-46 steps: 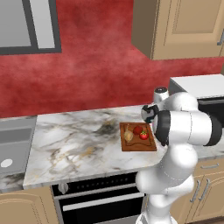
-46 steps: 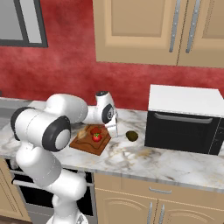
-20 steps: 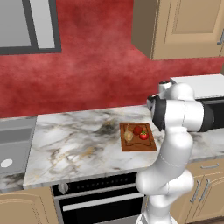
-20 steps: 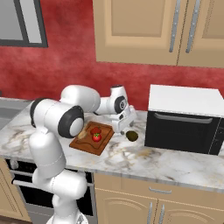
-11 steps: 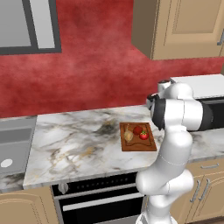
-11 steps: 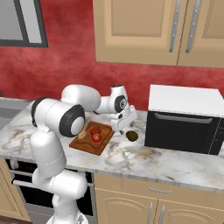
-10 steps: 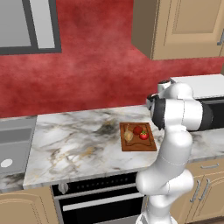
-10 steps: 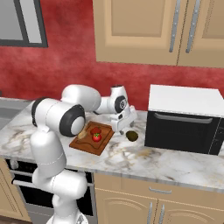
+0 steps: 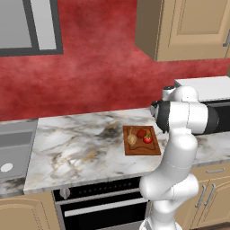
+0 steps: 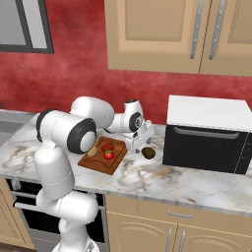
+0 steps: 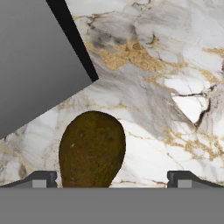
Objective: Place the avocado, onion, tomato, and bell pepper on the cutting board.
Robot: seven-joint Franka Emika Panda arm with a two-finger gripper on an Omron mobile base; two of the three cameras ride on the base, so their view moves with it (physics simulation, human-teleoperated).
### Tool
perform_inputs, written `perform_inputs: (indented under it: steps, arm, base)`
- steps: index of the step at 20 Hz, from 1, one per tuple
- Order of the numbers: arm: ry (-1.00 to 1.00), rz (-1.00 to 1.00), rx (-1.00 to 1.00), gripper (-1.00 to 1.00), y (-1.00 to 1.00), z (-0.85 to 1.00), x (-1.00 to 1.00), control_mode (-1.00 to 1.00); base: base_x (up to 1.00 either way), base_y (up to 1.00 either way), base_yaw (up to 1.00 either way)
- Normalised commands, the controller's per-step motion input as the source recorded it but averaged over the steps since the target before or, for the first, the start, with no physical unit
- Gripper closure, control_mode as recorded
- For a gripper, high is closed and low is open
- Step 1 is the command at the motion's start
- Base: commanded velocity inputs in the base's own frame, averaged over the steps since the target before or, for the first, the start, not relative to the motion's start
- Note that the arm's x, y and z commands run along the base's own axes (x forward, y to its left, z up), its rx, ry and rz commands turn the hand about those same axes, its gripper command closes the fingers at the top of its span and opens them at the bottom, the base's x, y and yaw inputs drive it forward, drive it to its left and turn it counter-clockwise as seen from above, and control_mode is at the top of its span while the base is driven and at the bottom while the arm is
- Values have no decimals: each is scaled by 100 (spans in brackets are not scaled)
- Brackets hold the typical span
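Left base view: cutting board [image 9: 142, 141] lying on the marble worktop [image 9: 81, 150] just left of the microwave [image 9: 207, 90], already carrying onion [image 9: 131, 140], bell pepper [image 9: 141, 134] and tomato [image 9: 148, 139].

Right base view: avocado [image 10: 148, 153] resting on the worktop between the cutting board and the microwave, apart from both. Gripper [image 10: 142, 139] hanging just above and beside it, tilted down toward it.

Hand view: avocado looming large, sitting off-centre, nearer one of the two fingertips [image 11: 40, 179], with jaws spread wide and nothing held. Microwave's dark corner close beside the avocado.

Judged handling: light, firm, smooth-skinned and egg-shaped, so liable to roll or squirt out under a skewed pinch. Best taken across the widest middle, fingers square to the long axis, after centring over it. Moderate squeeze only, to avoid bruising.
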Motion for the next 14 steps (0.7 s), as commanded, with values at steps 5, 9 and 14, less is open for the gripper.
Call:
perform_inputs:
  steps: [5, 9, 14]
  arm:
    - [-5, 0, -1, -100, 0, -15, 8, -100]
    - [0, 0, -1, -100, 0, -17, 6, -100]
    - [0, -1, -1, -100, -2, -13, 12, -100]
  base:
    - [0, 0, 0]
    - [0, 0, 0]
    - [0, 0, 0]
